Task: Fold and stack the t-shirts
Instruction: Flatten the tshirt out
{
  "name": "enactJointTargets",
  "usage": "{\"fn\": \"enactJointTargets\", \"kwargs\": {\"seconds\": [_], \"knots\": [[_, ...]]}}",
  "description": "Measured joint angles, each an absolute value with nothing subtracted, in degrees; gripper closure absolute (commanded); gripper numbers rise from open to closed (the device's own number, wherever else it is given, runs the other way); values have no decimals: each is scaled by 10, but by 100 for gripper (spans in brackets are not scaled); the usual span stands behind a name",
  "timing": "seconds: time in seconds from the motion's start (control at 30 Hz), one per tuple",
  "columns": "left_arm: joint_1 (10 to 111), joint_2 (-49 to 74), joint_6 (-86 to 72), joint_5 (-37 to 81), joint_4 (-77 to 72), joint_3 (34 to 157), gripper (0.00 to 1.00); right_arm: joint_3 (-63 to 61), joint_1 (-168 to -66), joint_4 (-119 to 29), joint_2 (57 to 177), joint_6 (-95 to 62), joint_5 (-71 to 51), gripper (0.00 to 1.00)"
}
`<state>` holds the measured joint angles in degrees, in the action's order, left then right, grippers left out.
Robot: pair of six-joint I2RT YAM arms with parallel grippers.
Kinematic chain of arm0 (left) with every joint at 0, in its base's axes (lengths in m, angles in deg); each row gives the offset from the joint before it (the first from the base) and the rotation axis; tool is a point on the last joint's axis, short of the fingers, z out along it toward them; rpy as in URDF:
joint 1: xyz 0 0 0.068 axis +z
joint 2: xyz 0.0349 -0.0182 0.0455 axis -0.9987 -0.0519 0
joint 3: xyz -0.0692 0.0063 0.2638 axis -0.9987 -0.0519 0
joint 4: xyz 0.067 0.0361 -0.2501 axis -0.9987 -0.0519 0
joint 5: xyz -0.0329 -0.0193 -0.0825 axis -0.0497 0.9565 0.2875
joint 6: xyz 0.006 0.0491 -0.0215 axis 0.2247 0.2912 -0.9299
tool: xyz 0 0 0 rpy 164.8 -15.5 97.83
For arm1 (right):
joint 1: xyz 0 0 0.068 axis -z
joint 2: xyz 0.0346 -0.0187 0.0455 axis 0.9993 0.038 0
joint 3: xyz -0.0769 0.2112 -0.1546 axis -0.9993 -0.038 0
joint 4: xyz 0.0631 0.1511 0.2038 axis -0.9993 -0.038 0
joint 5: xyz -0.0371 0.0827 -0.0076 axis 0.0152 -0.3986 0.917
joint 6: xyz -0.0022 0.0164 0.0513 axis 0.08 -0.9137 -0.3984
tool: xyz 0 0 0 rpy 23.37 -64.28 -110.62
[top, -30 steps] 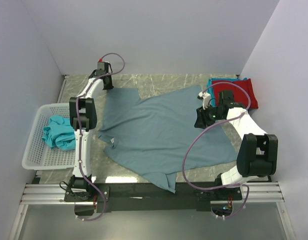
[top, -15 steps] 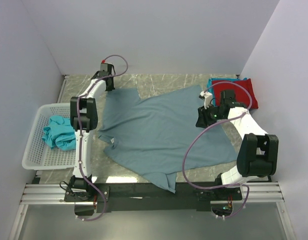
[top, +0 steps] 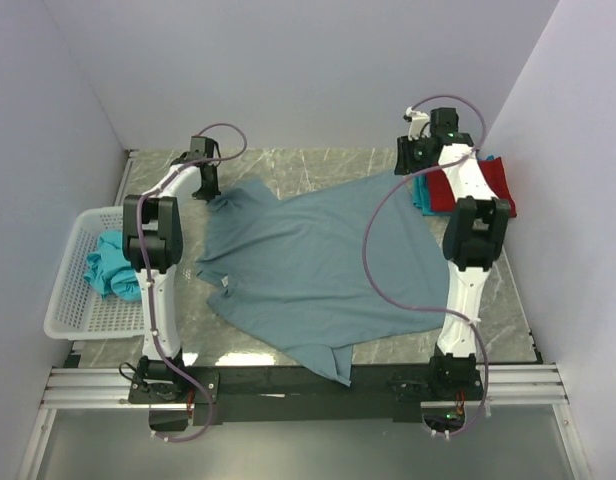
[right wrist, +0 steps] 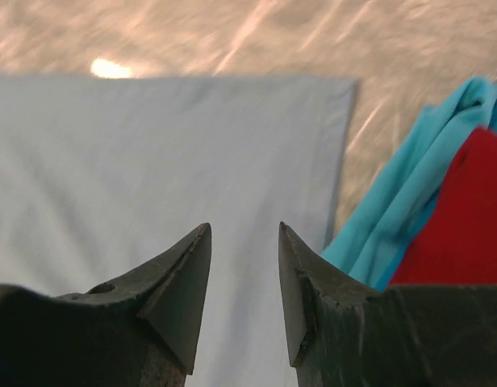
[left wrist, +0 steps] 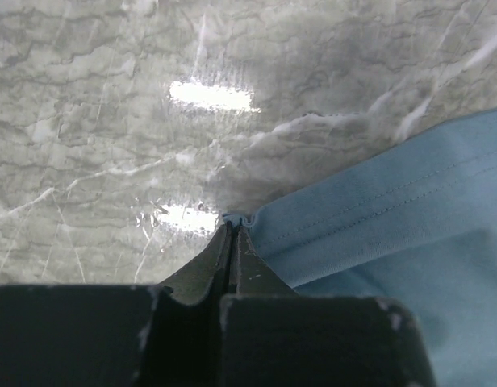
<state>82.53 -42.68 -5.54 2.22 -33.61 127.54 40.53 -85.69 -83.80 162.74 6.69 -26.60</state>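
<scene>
While the left gripper clamps a far corner of the blue-grey t-shirt, the right gripper hangs empty.
Its jaws stand half open near that shirt's other far corner.

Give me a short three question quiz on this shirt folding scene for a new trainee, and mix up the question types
1. True or false: the left tool is shut on a corner of the large slate blue-grey fabric t-shirt.
2. What lies in the white plastic mesh basket? A, a yellow towel; B, a crumpled teal t-shirt; C, nothing.
3. Fill in: the right tool has its jaws ___.

Key: 1 true; 2 B; 3 open.
</scene>
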Motion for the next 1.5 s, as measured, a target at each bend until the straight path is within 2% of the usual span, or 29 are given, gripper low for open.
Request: {"fn": "enactJointTargets", "kwargs": {"seconds": [0.17,0.33,0.73,1.13,1.17,1.27,1.3,1.5], "knots": [[829,-420,-56,26,-339,1271,100,523,-858,-840,1750,18,-224,55],[830,-419,-56,29,-344,1271,100,597,-859,-829,1820,-8,-190,54],[830,-413,-55,31,-354,1272,100,661,-870,-801,1860,-14,-166,52],[830,-413,-54,35,-358,1272,100,662,-872,-798,1862,-16,-159,53],[830,-413,-54,35,-358,1272,100,659,-872,-798,1861,-12,-159,52],[830,-413,-54,35,-358,1272,100,645,-873,-805,1857,12,-161,35],[830,-413,-54,35,-358,1272,100,639,-876,-812,1853,30,-158,27],[830,-413,-53,35,-361,1273,100,620,-889,-833,1836,133,-128,26]]}}
